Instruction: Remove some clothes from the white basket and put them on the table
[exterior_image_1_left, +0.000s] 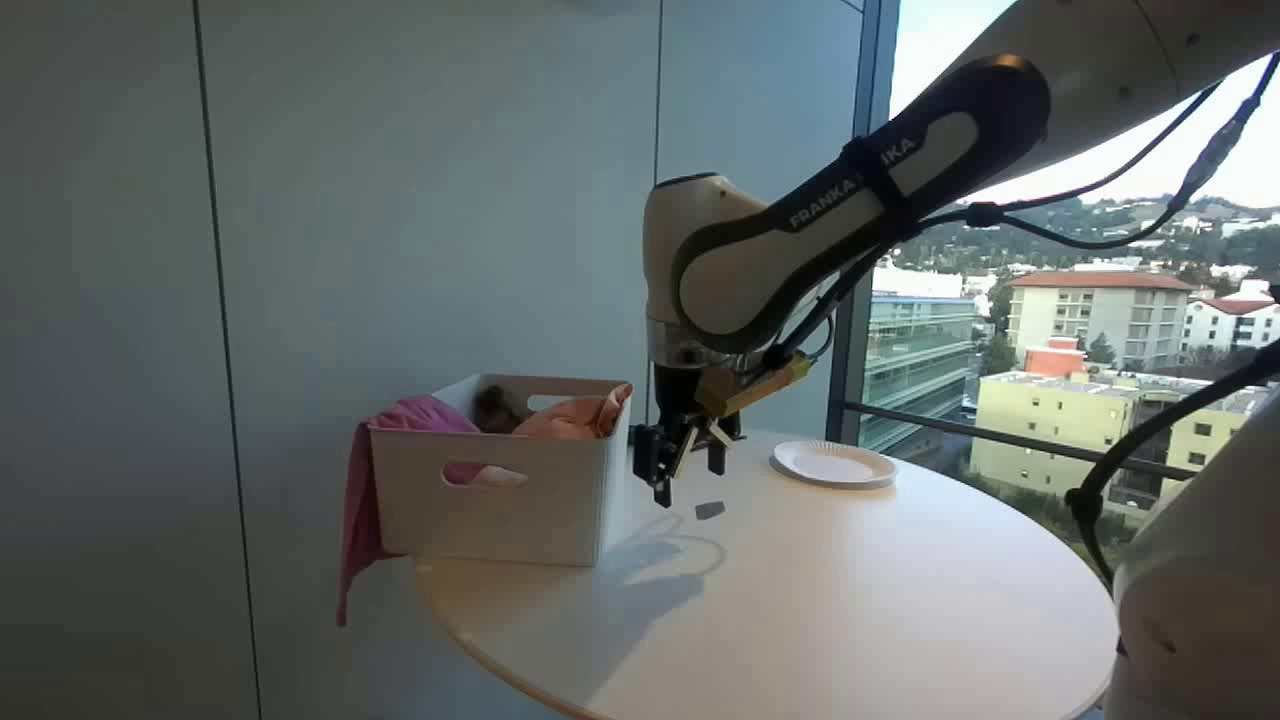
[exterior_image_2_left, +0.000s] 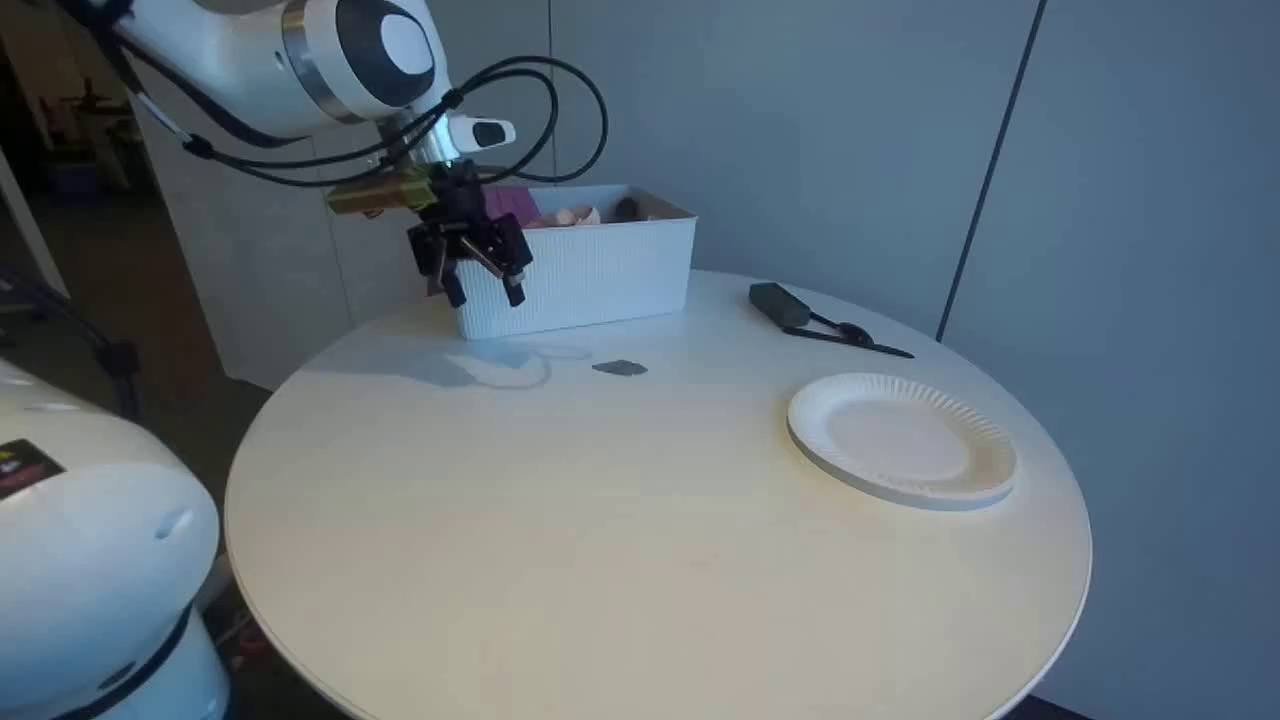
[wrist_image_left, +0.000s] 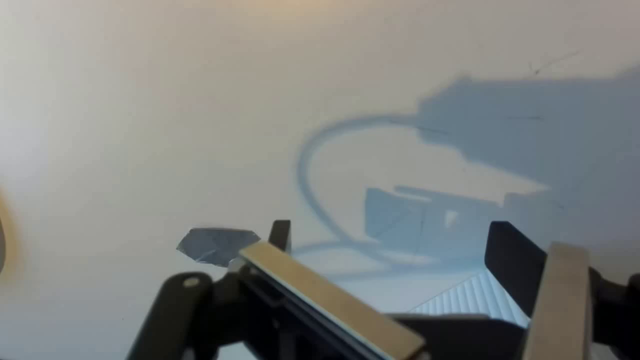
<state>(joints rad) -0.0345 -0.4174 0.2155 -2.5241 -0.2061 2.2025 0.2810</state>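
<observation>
In an exterior view, the end effector hangs in the air over the table, its two sides spread wide and nothing in its grip. The white basket is near it, off to its side. The orange cloth is inside, bunched up at the rim closest to the end effector; the pink cloth droops over a rim farther off and hangs down outside. A paper plate sits on the table, well away from the end effector. In an exterior view, the white basket is close behind the end effector, and the fingers look lower than its rim. In the wrist view, the fingers are far apart, with just the table, a blue shadow and a corner of the white basket between them; a gray patch shows just beside one finger. I think the step here is getting to the cloth, since all the cloth I can see is in the white basket or over its edge. Next, I think, the end effector needs to go up, so it does not bump the white basket, then move across over the orange cloth, dip down, pinch it, lift it out and lay it on the table.
</observation>
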